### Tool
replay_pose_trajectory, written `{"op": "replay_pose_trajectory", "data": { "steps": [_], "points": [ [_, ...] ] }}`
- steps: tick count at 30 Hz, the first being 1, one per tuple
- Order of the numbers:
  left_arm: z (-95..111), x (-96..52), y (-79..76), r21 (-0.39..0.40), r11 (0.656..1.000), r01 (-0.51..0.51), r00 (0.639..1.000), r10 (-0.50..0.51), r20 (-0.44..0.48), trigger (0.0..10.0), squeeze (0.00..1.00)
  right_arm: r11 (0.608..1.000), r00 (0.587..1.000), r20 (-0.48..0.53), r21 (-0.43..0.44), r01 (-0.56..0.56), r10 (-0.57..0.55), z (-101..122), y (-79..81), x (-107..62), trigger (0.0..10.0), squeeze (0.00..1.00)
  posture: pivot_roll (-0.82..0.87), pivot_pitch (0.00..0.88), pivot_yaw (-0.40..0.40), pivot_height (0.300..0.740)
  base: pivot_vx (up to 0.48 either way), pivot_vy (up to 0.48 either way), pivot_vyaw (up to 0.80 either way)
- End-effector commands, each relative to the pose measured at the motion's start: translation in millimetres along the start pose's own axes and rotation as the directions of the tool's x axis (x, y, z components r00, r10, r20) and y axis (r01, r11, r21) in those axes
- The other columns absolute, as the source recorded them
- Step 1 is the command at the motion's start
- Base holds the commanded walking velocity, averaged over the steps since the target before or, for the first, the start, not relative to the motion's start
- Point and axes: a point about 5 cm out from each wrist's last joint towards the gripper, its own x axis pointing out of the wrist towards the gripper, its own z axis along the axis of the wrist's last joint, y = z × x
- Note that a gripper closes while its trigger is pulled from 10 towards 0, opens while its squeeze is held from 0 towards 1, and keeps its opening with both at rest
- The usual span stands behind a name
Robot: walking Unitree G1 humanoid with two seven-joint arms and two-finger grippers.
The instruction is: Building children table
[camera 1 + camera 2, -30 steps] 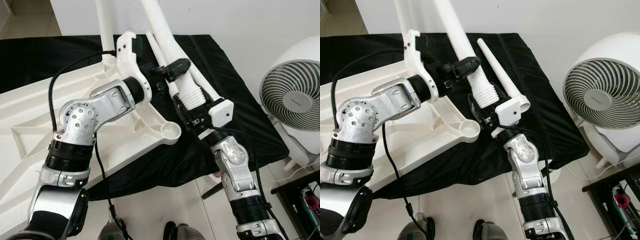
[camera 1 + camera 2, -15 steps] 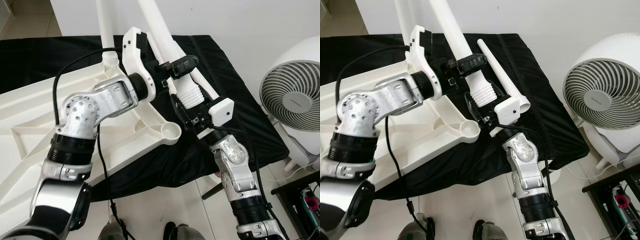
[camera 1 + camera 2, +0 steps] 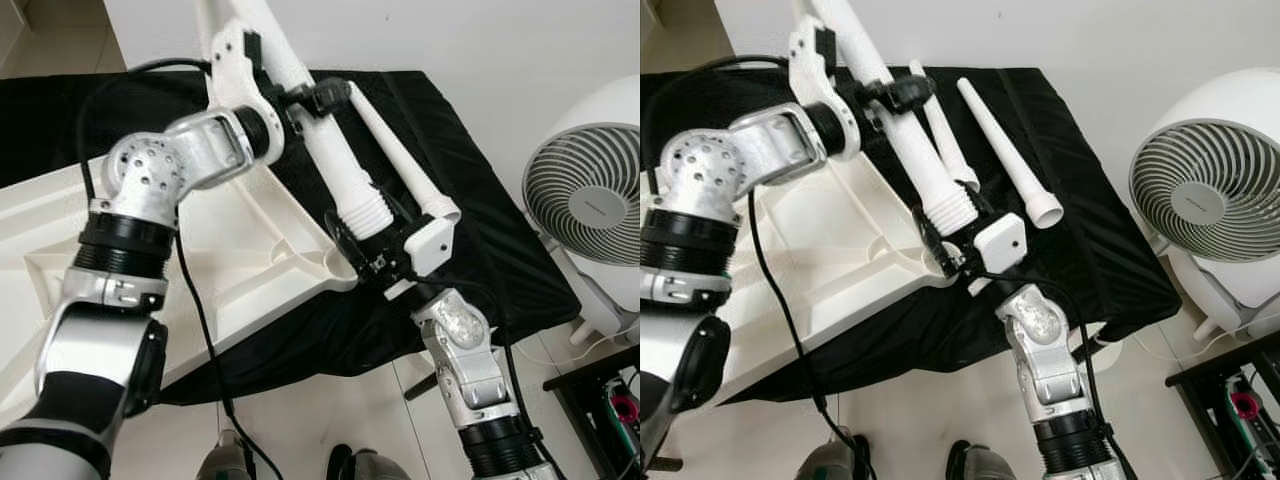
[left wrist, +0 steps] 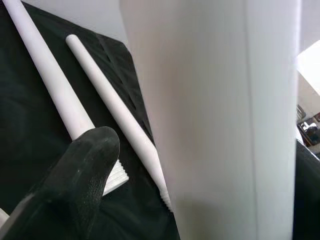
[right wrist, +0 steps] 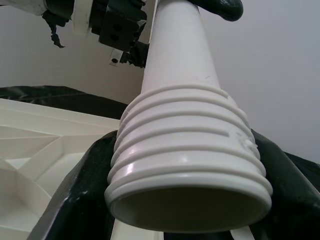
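Both the left gripper (image 3: 318, 97) and right gripper (image 3: 362, 245) clenched the table leg (image 3: 335, 165), seemingly light, stiff, slippery plastic, best held near its threaded end.

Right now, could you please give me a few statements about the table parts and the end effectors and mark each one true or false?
1. The right end effector grips the held leg at its threaded end. True.
2. The left end effector is on the same leg, higher up. True.
3. The held leg is already screwed into the tabletop corner socket. False: its threaded end is still out, beside the corner.
4. Two spare legs lie on the black cloth. True.
5. The fan stands on the cloth. False: it stands on the floor to the robot's right.
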Motion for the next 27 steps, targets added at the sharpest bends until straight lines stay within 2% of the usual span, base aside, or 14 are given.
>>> {"op": "replay_pose_trajectory", "data": {
  "steps": [1, 13, 14, 16, 17, 27],
  "points": [
    [5.9, -8.7, -31.6, 0.040, 0.815, 0.578, 0.816, -0.578, -0.012, 10.0, 0.00, 1.000, 1.000, 0.011, -0.008, 0.004, -0.004, 3.6, 0.7, -2.5, 10.0, 0.00, 0.07, 0.123, -0.029, 0.740, 0.000, 0.000, 0.00],
    [23.8, -2.8, -29.8, 0.032, 0.828, 0.560, 0.828, -0.560, 0.021, 10.0, 0.00, 1.000, 1.000, -0.013, -0.005, 0.001, -0.001, 2.7, 2.3, -7.1, 10.0, 0.00, 0.07, 0.130, -0.031, 0.740, 0.000, 0.000, 0.00],
    [26.2, -2.5, -29.1, 0.027, 0.832, 0.554, 0.831, -0.555, 0.030, 9.6, 0.00, 1.000, 1.000, -0.015, -0.007, -0.004, 0.004, 2.8, 2.3, -7.8, 10.0, 0.00, 0.07, 0.131, -0.031, 0.740, 0.000, 0.000, 0.00],
    [27.7, -2.3, -28.7, 0.023, 0.834, 0.551, 0.833, -0.552, 0.036, 9.6, 0.00, 1.000, 1.000, -0.017, -0.008, -0.006, 0.006, 2.9, 2.3, -8.2, 10.0, 0.00, 0.07, 0.131, -0.031, 0.740, 0.000, 0.000, 0.00],
    [29.2, -2.5, -28.3, 0.018, 0.835, 0.550, 0.834, -0.551, 0.045, 0.0, 0.00, 1.000, 1.000, -0.019, -0.009, -0.009, 0.009, 2.9, 2.2, -8.7, 10.0, 0.00, 0.07, 0.132, -0.031, 0.740, 0.000, 0.000, 0.00],
    [34.6, -6.1, -32.9, 0.011, 0.816, 0.577, 0.815, -0.577, 0.058, 0.0, 0.00, 0.999, 0.999, -0.035, -0.024, -0.033, 0.032, 2.2, 0.0, -10.9, 10.0, 0.00, 0.08, 0.135, -0.034, 0.740, 0.000, 0.000, 0.00]
  ]
}}
